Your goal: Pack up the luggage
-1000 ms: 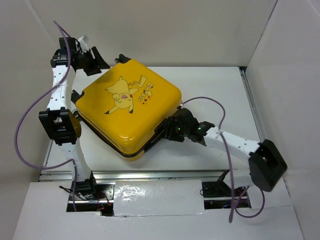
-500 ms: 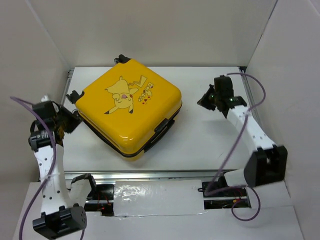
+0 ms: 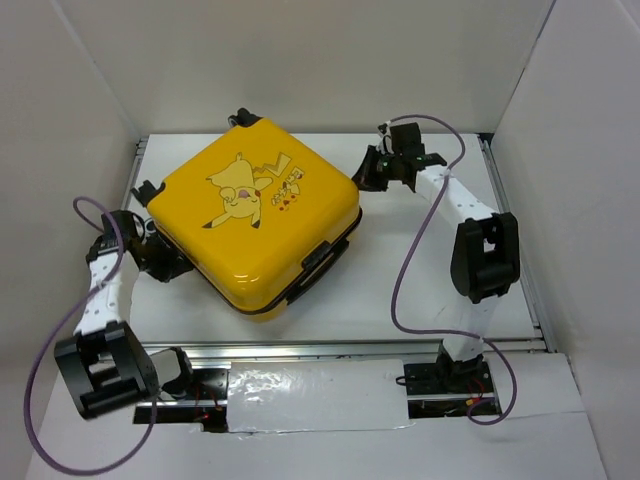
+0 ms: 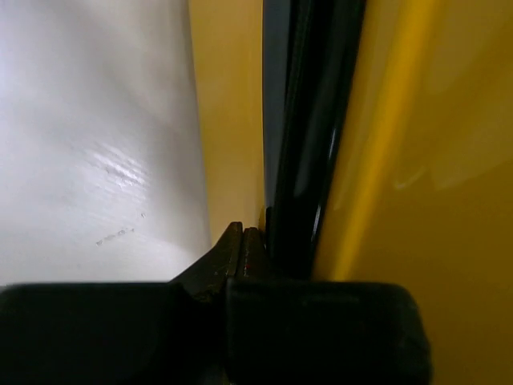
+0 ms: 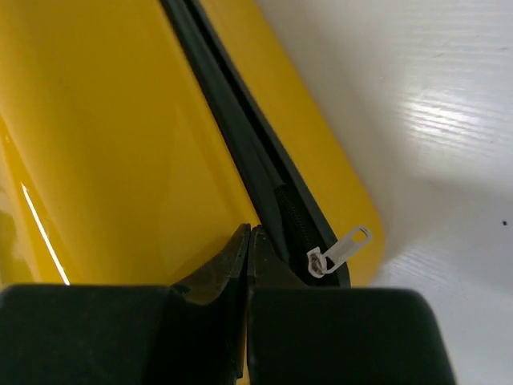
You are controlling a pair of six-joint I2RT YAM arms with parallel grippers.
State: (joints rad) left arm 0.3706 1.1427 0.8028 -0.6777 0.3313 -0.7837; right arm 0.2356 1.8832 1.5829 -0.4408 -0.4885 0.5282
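Left fingers (image 4: 226,255) are seen pressed together with nothing gripped between them. Their tips are set against the black zipper seam (image 4: 309,144) of the luggage (image 3: 255,215), at its near-left side. Right fingers (image 5: 228,258) are likewise closed on nothing. Their tips are laid at the seam by the far-right corner, just beside the silver zipper pull (image 5: 341,247), which is not held. Luggage is found lying flat on the white desk (image 3: 430,270), lid shut and cartoon side up, turned diagonally between the two arms. Black wheels (image 3: 243,119) are noted along the far-left side, and the black handle (image 3: 322,258) at the near-right edge. Whether the zipper is run fully round cannot be told.
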